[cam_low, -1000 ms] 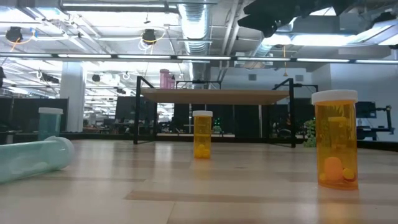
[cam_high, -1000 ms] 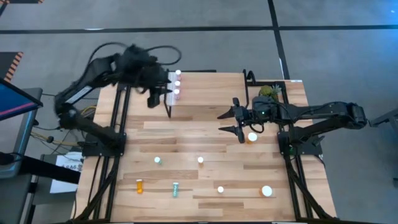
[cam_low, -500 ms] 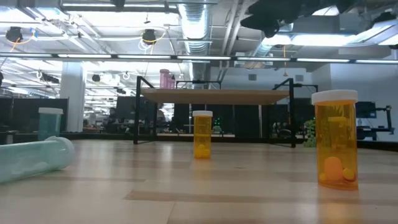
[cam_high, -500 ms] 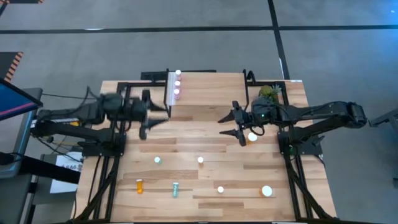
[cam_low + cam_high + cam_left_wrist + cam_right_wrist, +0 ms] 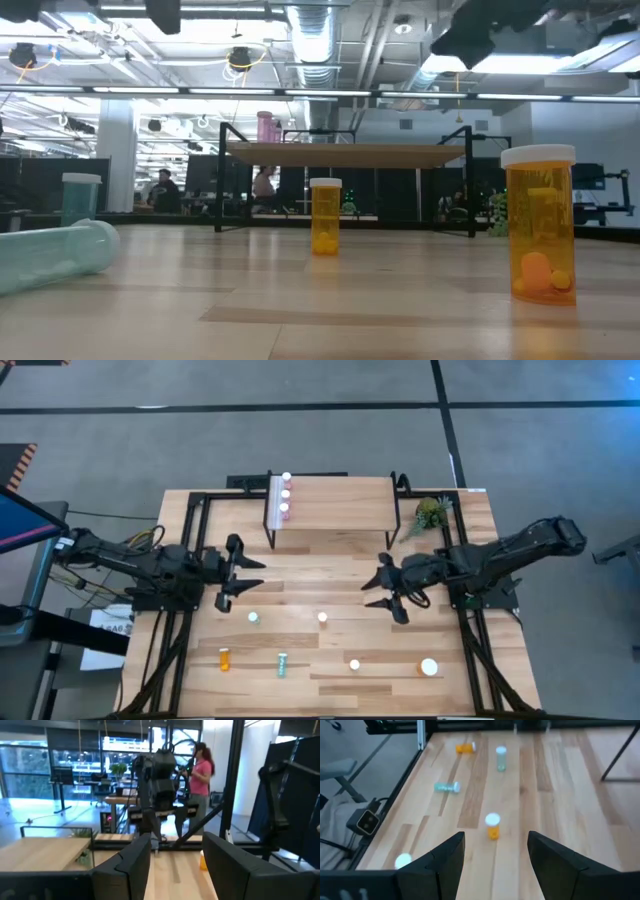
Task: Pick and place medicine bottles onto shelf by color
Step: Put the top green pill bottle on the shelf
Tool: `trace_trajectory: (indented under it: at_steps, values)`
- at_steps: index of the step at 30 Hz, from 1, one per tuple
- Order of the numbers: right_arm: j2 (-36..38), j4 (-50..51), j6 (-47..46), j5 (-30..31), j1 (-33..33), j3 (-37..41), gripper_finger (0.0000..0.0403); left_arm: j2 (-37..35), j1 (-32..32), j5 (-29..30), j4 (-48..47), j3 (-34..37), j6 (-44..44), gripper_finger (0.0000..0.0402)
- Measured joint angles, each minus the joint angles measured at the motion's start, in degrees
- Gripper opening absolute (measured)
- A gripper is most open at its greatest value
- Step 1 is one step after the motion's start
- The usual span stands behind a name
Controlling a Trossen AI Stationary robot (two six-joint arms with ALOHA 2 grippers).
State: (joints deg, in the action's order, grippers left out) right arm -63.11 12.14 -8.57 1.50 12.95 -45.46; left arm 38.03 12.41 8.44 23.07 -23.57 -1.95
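- The shelf (image 5: 330,495) stands at the 12 o'clock edge of the worktop (image 5: 330,565). Three pink bottles (image 5: 285,494) sit in a row along its 9 o'clock end beside the white strip, presumably the pink group already sorted there.
- The rest of the shelf board is bare, likely kept for the teal and orange groups.
- The left claw (image 5: 243,573) hovers over the worktop toward 9 o'clock, jaws apart and holding nothing. It points inward above the upright teal bottle (image 5: 254,618).
- The right claw (image 5: 388,588) hangs toward 3 o'clock of centre, jaws spread, empty. Its wrist view looks down between the fingers onto a small orange bottle (image 5: 492,825), which looks like its next pick.
- Loose bottles lie along the 6 o'clock half:
  - a toppled orange one (image 5: 225,658) toward 7 o'clock;
  - a toppled teal one (image 5: 283,664) beside it;
  - a white-capped one (image 5: 355,665) just past 6 o'clock;
  - a wide orange one (image 5: 429,668) toward 5 o'clock.
- The toppled bottles probably need a sideways grasp; the upright ones allow a grip from above.
- A small green plant (image 5: 430,512) sits at the shelf's 3 o'clock end, no part of the sorting.
- Most of the sorting appears not yet done.
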Motion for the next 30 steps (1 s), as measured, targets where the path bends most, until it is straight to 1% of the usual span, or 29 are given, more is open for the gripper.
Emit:
trace_trajectory:
  at_steps: [6,8,10,13,18,21,24,30]
  values:
    - [0.0,1.05,-3.03,6.59,5.76,0.0,0.024,0.25,1.15,-0.02,1.13,0.0,0.6,0.0167]
    - [-0.46,-0.6,-3.0,8.0,6.62,0.0,0.024,0.88,1.16,-0.01,4.75,0.01,0.19,0.0167]
    - [-2.57,-2.03,-2.71,7.94,6.35,-0.75,0.024,1.8,1.14,-0.39,9.37,0.0,0.5,0.0167]
    - [-6.25,0.11,-2.16,7.84,6.44,-3.62,0.024,3.4,1.13,-2.52,14.5,-0.08,2.45,0.0167]
    - [-13.39,5.98,-1.23,7.38,6.66,-9.11,0.024,5.06,1.16,-1.96,14.27,-0.07,2.73,0.0167]
    - [-15.93,5.87,1.23,7.4,6.53,-11.28,0.024,5.84,1.13,-1.72,13.9,-0.07,1.87,0.0167]
    - [-18.01,5.49,1.57,7.4,6.33,-12.97,0.024,6.24,1.13,-1.72,13.6,-0.07,1.83,0.0167]
    - [-21.19,2.98,2.92,7.37,5.63,-13.79,0.024,6.24,1.13,-1.72,13.22,-0.07,1.74,0.0167]
